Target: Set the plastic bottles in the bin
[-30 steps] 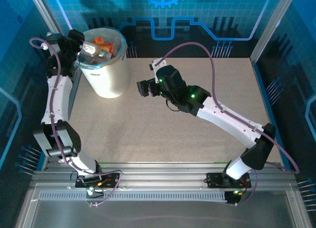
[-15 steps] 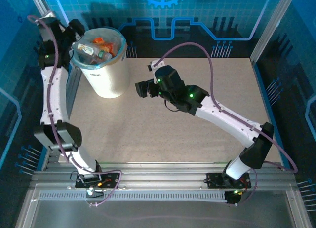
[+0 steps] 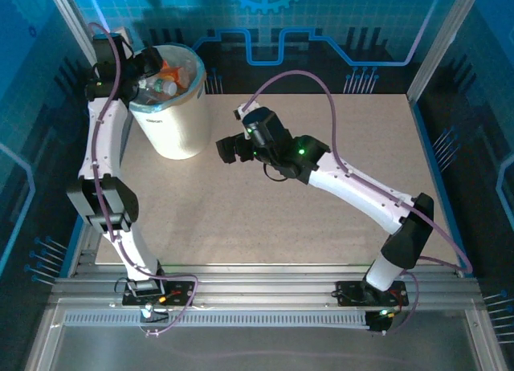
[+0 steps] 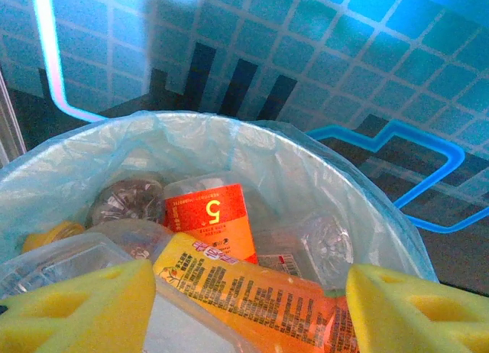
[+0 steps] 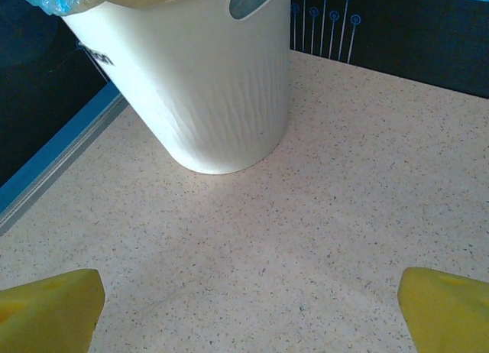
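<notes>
The bin (image 3: 178,128) stands at the back left, white with a pale green-blue bag (image 4: 306,162). Several plastic bottles (image 3: 165,75) lie inside it. Among them are one with a red-orange label (image 4: 210,219), one with a yellow-orange label (image 4: 229,280) and crushed clear ones (image 4: 126,200). My left gripper (image 3: 148,68) hovers over the bin's left rim. In the left wrist view the left gripper (image 4: 250,275) is open, its yellow pads (image 4: 84,307) wide apart above the heap. My right gripper (image 3: 224,148) is open over the table right of the bin (image 5: 206,85), and in its wrist view the gripper (image 5: 250,283) holds nothing.
The speckled beige tabletop (image 3: 305,218) stretches between the arms. Blue walls and metal posts (image 3: 68,18) stand close behind the bin. The right arm's cable (image 3: 297,78) loops above the table's middle.
The bottles still lie in the bin. The left gripper has swung over the rim with its jaws narrower. The right gripper has edged left towards the bin.
</notes>
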Controlling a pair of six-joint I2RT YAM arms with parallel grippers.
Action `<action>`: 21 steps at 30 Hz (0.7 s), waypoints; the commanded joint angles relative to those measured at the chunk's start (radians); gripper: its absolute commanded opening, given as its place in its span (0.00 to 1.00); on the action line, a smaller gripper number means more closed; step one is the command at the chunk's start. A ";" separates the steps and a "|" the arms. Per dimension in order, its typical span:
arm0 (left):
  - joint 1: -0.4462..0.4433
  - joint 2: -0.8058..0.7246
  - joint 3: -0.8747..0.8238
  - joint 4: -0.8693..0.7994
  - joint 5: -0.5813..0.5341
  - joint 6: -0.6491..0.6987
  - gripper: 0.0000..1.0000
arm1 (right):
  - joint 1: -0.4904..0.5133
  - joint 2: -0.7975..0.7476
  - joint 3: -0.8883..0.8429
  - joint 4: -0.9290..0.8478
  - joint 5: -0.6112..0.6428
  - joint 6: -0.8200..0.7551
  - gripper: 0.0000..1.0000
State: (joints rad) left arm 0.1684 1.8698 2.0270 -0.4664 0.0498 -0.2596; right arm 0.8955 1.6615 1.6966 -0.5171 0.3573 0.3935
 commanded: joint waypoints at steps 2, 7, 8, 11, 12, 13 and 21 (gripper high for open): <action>0.008 0.090 -0.013 -0.180 0.053 -0.023 0.69 | 0.002 0.017 0.035 -0.019 -0.007 0.016 1.00; -0.033 0.130 0.086 -0.231 0.122 0.008 0.69 | 0.003 0.024 0.032 -0.014 -0.012 0.025 1.00; -0.058 0.133 0.093 -0.243 0.121 0.025 0.69 | 0.003 0.026 0.029 -0.011 -0.011 0.027 1.00; -0.113 0.137 0.064 -0.250 0.128 0.019 0.70 | 0.003 0.033 0.029 -0.009 -0.009 0.030 1.00; -0.122 0.134 0.042 -0.241 0.139 0.004 0.69 | 0.003 0.035 0.031 -0.009 -0.009 0.031 1.00; -0.130 0.130 0.016 -0.231 0.145 -0.011 0.69 | 0.004 0.037 0.034 -0.011 -0.012 0.033 1.00; -0.144 0.065 -0.128 -0.157 0.139 -0.040 0.69 | 0.003 0.029 0.009 -0.017 -0.007 0.027 1.00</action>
State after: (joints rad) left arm 0.0101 1.8881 1.9728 -0.4091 0.1616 -0.2371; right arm 0.8955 1.6890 1.7008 -0.5247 0.3508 0.4114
